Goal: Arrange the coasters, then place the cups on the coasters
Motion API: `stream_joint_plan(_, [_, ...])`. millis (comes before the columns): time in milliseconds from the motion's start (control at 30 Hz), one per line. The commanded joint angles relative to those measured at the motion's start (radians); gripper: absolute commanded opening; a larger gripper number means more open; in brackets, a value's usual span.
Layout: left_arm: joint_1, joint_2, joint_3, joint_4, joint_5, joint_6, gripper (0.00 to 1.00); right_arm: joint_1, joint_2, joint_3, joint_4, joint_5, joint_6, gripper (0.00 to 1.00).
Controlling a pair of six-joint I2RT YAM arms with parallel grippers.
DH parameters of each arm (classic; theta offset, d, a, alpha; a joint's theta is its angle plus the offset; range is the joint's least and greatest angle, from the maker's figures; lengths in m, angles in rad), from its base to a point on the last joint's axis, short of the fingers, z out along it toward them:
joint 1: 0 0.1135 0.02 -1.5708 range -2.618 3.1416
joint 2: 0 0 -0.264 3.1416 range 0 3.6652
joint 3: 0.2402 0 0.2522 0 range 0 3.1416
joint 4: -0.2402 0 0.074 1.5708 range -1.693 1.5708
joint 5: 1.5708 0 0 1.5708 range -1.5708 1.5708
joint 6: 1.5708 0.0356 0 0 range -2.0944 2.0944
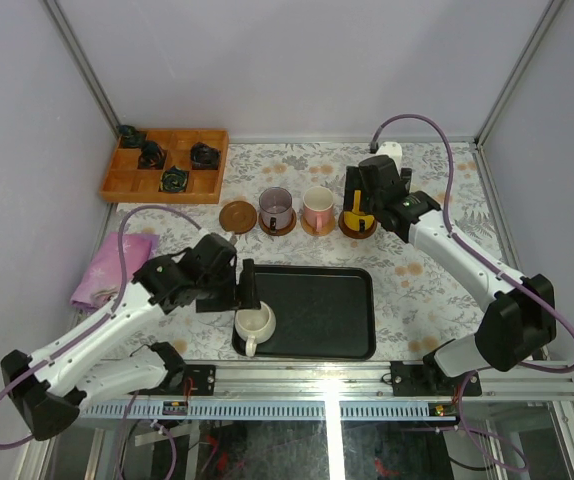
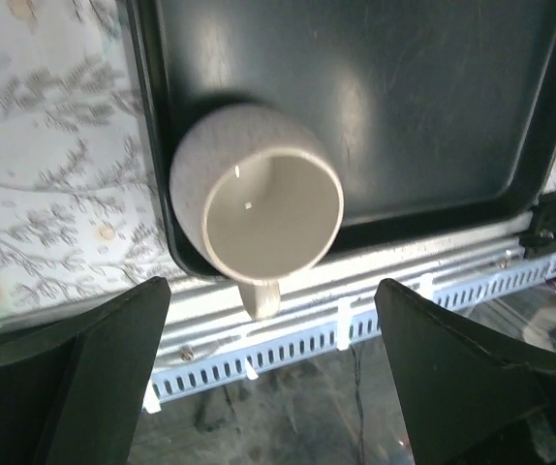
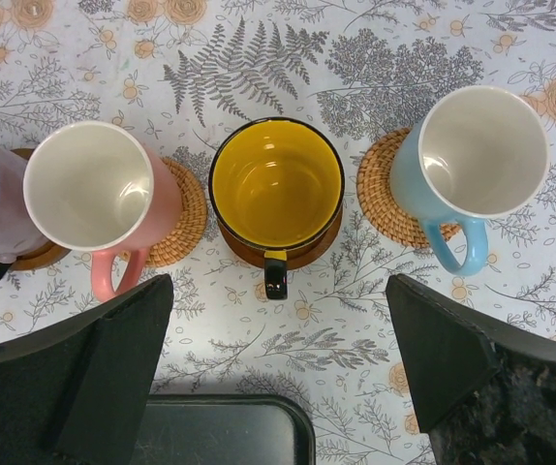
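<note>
Both fingers of my left gripper (image 2: 273, 282) stand wide apart, holding nothing. Just ahead sits the cream-white ceramic mug (image 2: 259, 199), upright in the near-left corner of the black rectangular tray (image 2: 423, 97), its handle pointing at the near edge of the desk (image 1: 417, 270). Beyond the tray, a bare round brown wooden coaster (image 1: 237, 216) lies leftmost in the row.

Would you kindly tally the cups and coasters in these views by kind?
Cups: 5 (cream, purple, pink, yellow, blue)
Coasters: 5 (one bare, four under cups)
Total: 10
</note>
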Motion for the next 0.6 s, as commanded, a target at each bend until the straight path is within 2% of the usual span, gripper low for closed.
stream_joint_plan(0, [-0.069,-0.104,-0.082,-0.039,0.039,-0.211,0.86,-0.006,-0.047,-0.025,0.054,0.032,-0.003,0.99])
stream_joint_plan(200, [-0.180,-0.145,-0.135,-0.038,-0.001,-0.333,0.86,-0.006,-0.070,-0.058,0.061,0.028,0.015,0.99])
stream_joint_plan(400, [-0.306,-0.078,-0.180,0.015,-0.018,-0.392,0.86,-0.006,-0.088,-0.071,0.055,0.034,0.025,0.99])
stream_joint_plan(567, [-0.356,-0.022,-0.215,0.063,-0.020,-0.399,0.87,-0.006,-0.101,-0.080,0.054,0.034,0.028,0.99])
